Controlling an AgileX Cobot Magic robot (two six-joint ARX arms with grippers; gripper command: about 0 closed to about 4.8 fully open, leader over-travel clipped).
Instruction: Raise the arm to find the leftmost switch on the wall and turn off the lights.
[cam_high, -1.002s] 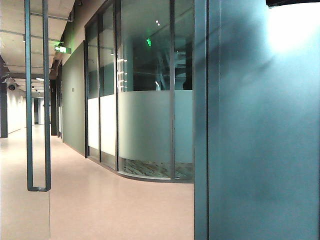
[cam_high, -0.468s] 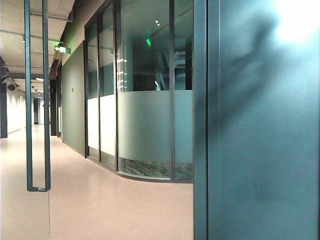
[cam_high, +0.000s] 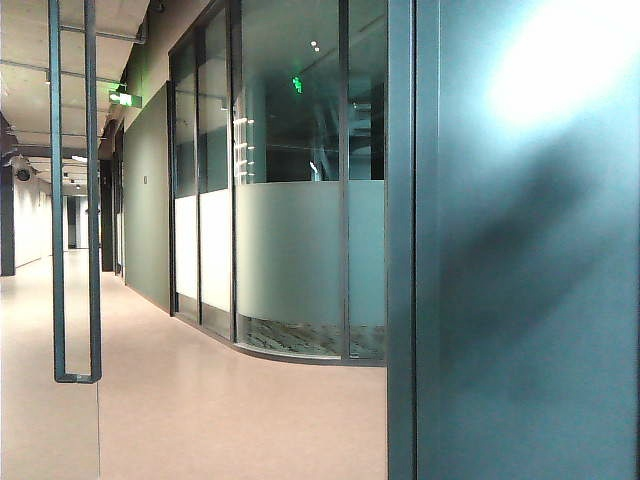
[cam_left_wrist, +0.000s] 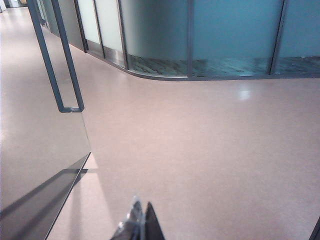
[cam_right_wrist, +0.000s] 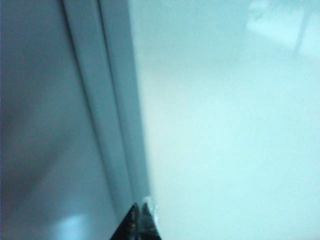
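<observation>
Blue-grey wall (cam_high: 540, 300) fills the right of the exterior view; left tool (cam_left_wrist: 140, 220) and right tool (cam_right_wrist: 141, 220) seem clenched.

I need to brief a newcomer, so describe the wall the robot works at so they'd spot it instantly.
In the exterior view, right of the curved frosted-glass partition stands a grey metal upright. The wall begins there: one plain, matte blue-grey panel, opaque and smooth, unlike the glass beside it.

The wall (cam_high: 530, 300) fills the right of the exterior view, a metal upright (cam_high: 401, 240) at its left edge. Left of that curves the glass partition (cam_high: 290, 200), and a frameless glass door (cam_high: 76, 190) stands far left on the floor (cam_high: 230, 410)
</observation>
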